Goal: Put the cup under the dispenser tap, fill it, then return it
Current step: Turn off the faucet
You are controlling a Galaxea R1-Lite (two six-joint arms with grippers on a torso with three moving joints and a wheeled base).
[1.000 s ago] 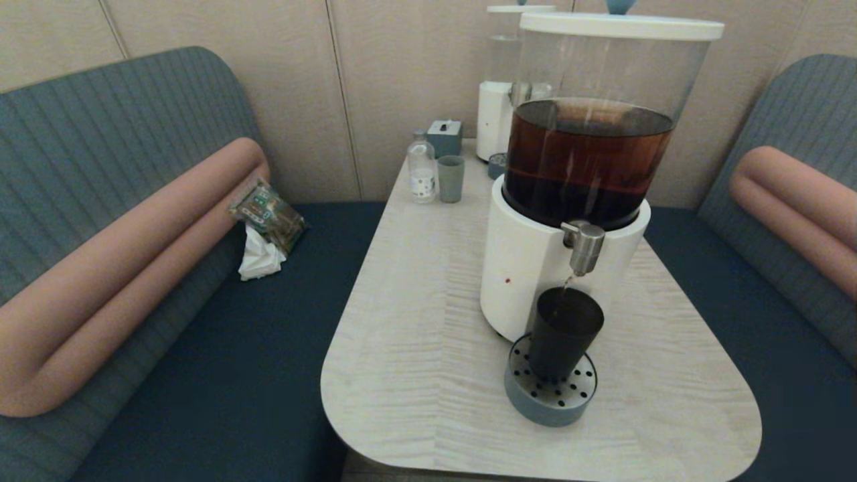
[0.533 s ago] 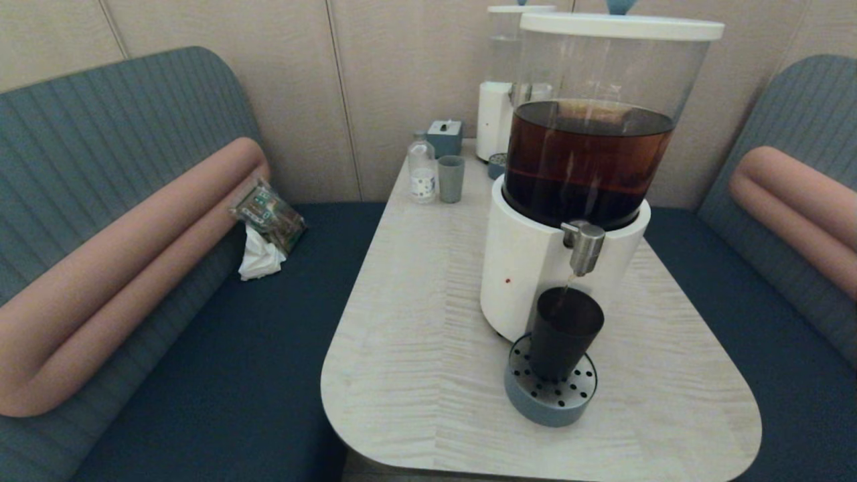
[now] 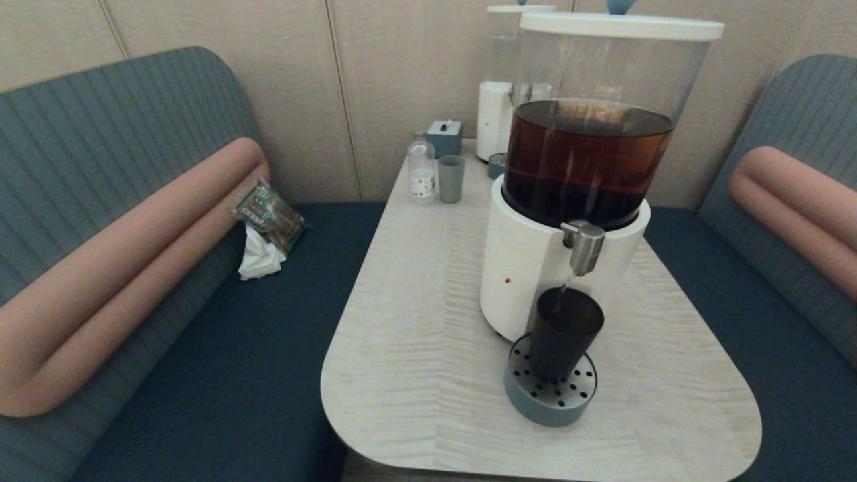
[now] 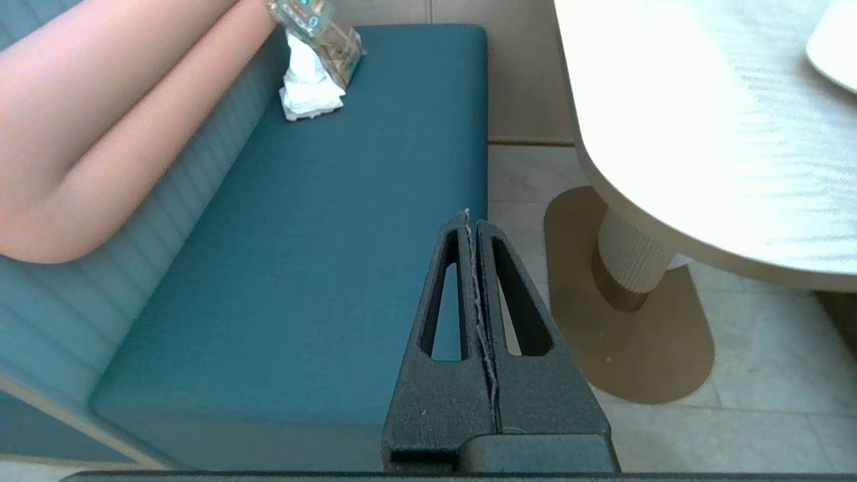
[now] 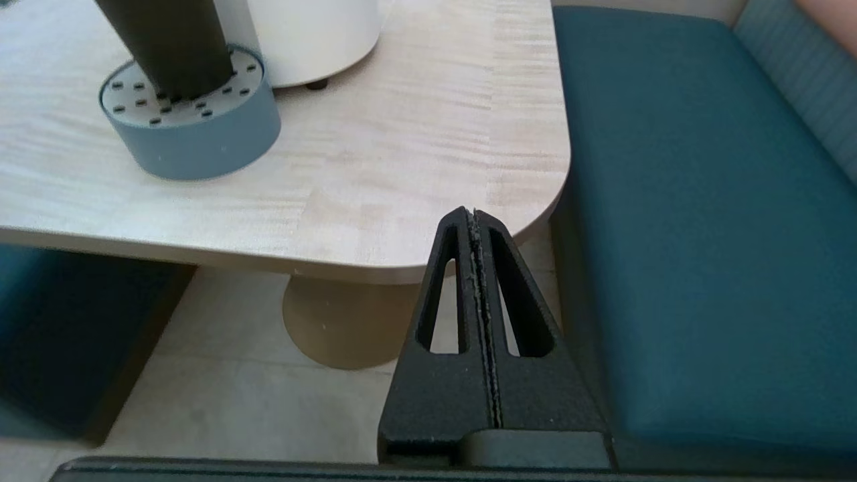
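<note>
The dark smoky cup (image 3: 562,331) stands upright on the round grey drip tray (image 3: 549,395), right under the brushed-steel dispenser tap (image 3: 584,248). A thin stream runs from the spout into the cup. The tap belongs to the big clear tank with brown liquid (image 3: 586,161) on a white base. In the right wrist view the cup (image 5: 171,43) and tray (image 5: 194,127) show at the table's near end. My right gripper (image 5: 474,214) is shut and empty, low off the table's near right corner. My left gripper (image 4: 466,217) is shut and empty, low over the left bench edge.
At the table's far end stand a smaller white-based dispenser (image 3: 499,114), a clear bottle (image 3: 422,167), a grey-green cup (image 3: 450,179) and a small blue box (image 3: 445,137). A wrapper and crumpled tissue (image 3: 264,231) lie on the left bench. The table pedestal (image 4: 629,268) stands on the floor.
</note>
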